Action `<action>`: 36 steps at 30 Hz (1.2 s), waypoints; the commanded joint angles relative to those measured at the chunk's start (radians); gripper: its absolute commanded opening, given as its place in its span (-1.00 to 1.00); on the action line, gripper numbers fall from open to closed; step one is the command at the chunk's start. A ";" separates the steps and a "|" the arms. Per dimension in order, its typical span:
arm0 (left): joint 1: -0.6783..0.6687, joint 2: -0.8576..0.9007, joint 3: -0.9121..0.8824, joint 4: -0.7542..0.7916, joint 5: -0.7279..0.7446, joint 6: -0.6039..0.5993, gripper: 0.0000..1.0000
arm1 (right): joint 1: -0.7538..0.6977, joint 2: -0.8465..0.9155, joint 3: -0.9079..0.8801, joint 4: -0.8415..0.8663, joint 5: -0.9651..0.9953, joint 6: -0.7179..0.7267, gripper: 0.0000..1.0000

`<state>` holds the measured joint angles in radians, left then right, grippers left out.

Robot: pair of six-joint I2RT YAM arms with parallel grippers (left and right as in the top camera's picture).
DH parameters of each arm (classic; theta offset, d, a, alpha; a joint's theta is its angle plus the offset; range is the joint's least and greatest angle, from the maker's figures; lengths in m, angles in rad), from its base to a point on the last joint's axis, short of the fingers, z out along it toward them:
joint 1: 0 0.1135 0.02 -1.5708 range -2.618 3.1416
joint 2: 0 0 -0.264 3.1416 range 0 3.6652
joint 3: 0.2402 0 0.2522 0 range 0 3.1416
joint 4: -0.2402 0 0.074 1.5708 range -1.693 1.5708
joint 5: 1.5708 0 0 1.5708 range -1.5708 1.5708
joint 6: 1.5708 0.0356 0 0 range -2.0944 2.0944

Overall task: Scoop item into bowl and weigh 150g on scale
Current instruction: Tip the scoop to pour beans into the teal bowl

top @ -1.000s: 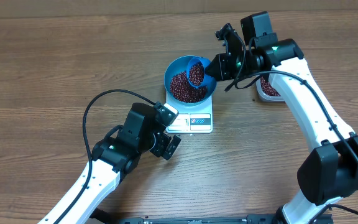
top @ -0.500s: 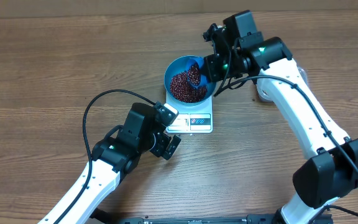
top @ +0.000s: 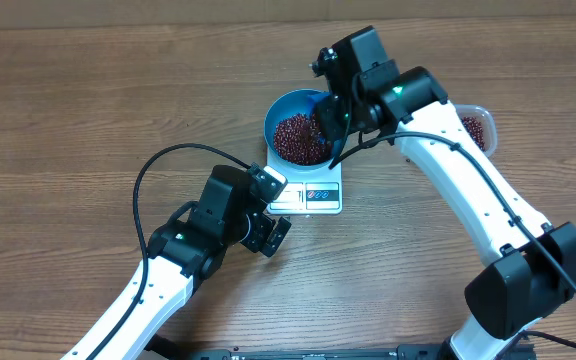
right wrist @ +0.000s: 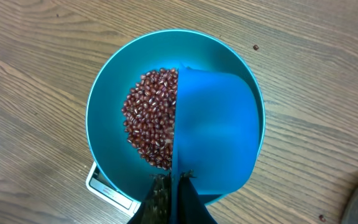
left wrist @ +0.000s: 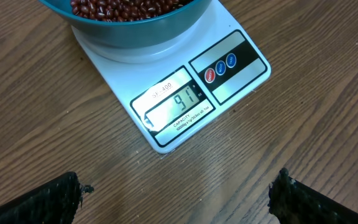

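While right end effector (right wrist: 173, 194) clamps scoop (right wrist: 216, 127) above beans (right wrist: 149, 118) in bowl (right wrist: 103, 127), left end effector (left wrist: 178, 198) gapes.

The counter (top: 88, 100) is matt brown wood with clear grain. The bowl (right wrist: 104, 106) is smooth, glossy blue plastic, and the scoop (right wrist: 216, 130) a duller blue plastic. The beans (right wrist: 148, 118) shine faintly. The scale (left wrist: 241, 71) is smooth white plastic. The far-right tub (top: 476, 120) is clear plastic.

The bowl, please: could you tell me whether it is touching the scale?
Touching. The left wrist view shows the bowl's underside seated directly on the scale's white platform, with no gap between them.
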<state>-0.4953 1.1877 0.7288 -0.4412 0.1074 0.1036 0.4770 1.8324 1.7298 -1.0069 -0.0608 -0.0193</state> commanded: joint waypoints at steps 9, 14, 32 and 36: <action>0.004 0.003 0.001 0.000 -0.006 -0.021 0.99 | 0.087 -0.041 0.035 0.014 0.187 -0.068 -0.93; 0.004 0.003 0.001 0.000 -0.006 -0.021 0.99 | 0.100 -0.041 0.035 0.022 0.207 -0.068 -0.93; 0.004 0.003 0.001 0.000 -0.006 -0.021 0.99 | 0.101 -0.041 0.038 0.037 0.206 -0.190 -0.93; 0.004 0.003 0.001 0.000 -0.006 -0.021 0.98 | 0.101 -0.041 0.039 0.042 0.211 -0.260 -0.93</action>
<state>-0.4953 1.1877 0.7288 -0.4412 0.1074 0.1036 0.5762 1.8324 1.7298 -0.9771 0.1364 -0.2115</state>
